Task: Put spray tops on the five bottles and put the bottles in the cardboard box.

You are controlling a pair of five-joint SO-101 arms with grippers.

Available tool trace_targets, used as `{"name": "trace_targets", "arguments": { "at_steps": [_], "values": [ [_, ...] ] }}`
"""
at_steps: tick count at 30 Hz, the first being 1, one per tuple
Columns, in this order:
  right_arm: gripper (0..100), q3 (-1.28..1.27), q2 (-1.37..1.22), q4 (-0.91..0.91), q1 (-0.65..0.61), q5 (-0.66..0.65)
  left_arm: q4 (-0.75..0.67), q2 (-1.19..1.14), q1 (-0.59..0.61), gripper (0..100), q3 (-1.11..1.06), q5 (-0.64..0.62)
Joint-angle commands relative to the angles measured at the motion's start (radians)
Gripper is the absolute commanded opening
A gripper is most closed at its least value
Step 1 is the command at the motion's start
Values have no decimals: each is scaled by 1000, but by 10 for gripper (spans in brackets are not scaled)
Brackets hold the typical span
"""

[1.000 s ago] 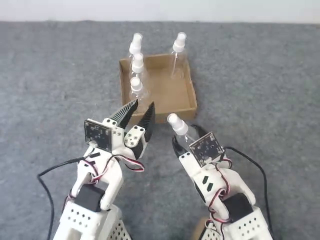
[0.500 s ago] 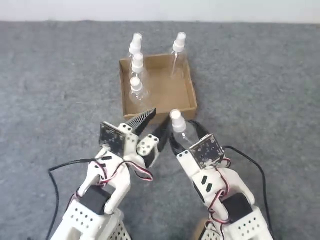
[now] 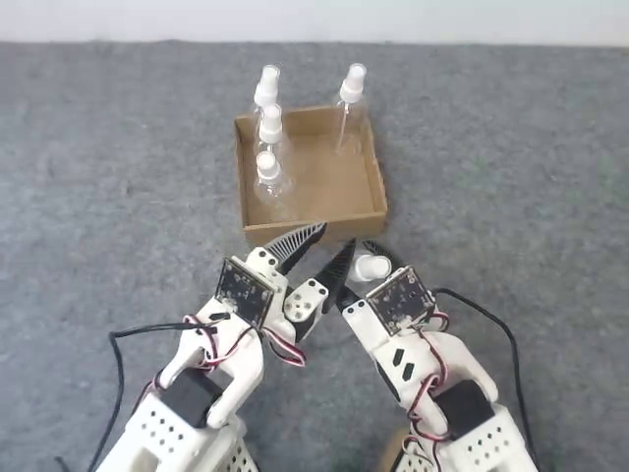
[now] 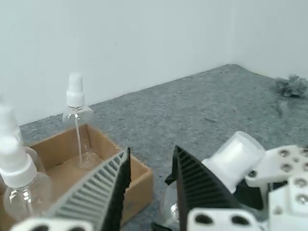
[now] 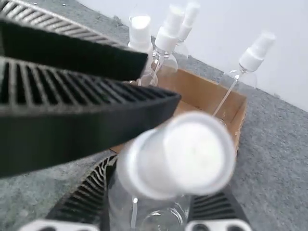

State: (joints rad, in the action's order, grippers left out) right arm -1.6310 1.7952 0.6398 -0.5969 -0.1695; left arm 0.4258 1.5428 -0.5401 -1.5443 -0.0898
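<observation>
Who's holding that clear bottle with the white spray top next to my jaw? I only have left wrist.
Observer: The right gripper. The right wrist view shows the body of the clear plastic bottle with the white spray top clamped between that gripper's black ridged fingers.
Operator: How many bottles are in the shallow brown cardboard box? I count three.
Observer: Four capped bottles stand in it in the high view. Three are in a row along one side wall, and a lone bottle is at the far corner on the other side.
</observation>
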Motion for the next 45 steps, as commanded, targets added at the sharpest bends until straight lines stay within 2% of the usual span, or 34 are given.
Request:
{"name": "trace_targets", "arguments": {
  "at_steps": [1, 14, 23, 32, 45],
  "values": [
    [48, 14, 21, -18, -5, -15, -14, 0, 15, 134, 8, 15],
    [48, 5, 21, -18, 128, -9, -8, 0, 187, 133, 127, 6],
    [48, -15, 21, -22, 137, -14, 6, 0, 451, 133, 127, 6],
    [48, -17, 21, -18, 139, -15, 29, 0, 643, 133, 85, -170],
    [48, -48, 19, -67, 139, -14, 29, 0, 671, 133, 64, -175]
  ]
}}
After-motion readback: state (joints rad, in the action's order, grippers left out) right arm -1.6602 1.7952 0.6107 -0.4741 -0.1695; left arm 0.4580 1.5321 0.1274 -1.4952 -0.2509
